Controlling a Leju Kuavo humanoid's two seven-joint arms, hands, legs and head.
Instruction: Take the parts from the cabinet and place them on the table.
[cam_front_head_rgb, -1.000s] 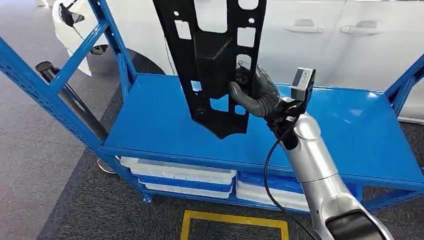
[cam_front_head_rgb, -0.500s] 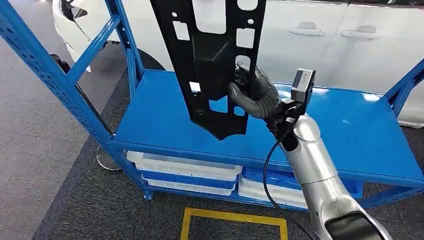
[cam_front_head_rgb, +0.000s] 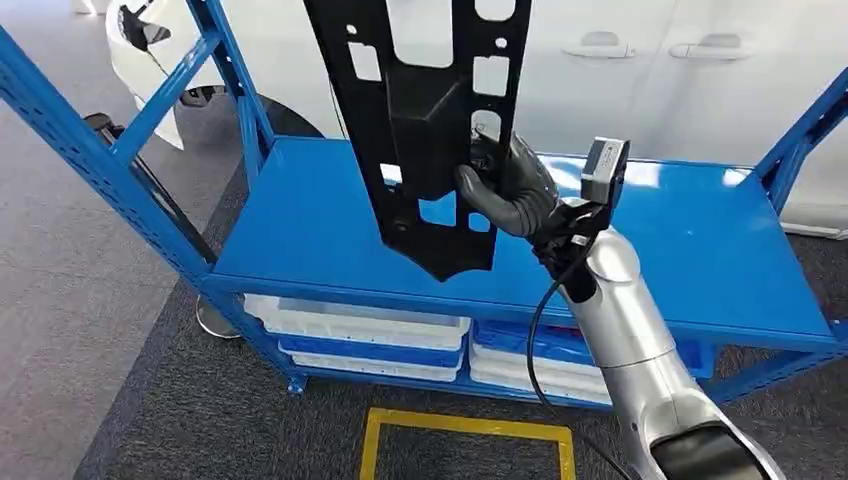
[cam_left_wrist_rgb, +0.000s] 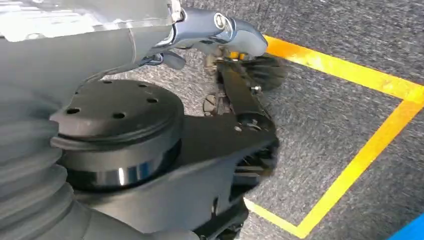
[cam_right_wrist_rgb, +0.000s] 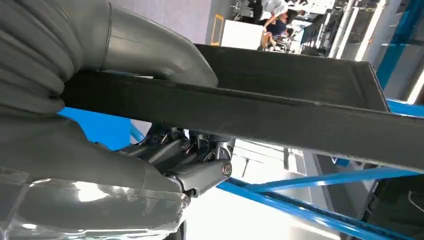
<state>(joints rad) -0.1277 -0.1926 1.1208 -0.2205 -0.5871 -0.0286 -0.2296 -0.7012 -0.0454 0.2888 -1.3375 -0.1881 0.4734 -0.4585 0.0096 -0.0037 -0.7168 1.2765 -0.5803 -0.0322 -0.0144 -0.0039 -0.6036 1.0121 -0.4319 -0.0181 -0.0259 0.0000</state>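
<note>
Head view: my right hand (cam_front_head_rgb: 510, 190) grips the black perforated part (cam_front_head_rgb: 430, 120) near its lower end, holding it upright above the blue shelf (cam_front_head_rgb: 320, 240) of the cabinet, clear of the shelf top. White trays (cam_front_head_rgb: 350, 335) sit below. My left hand is empty.

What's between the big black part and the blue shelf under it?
Nothing. In the head view the black part, gripped by the right hand, hangs above the bare blue shelf.
</note>
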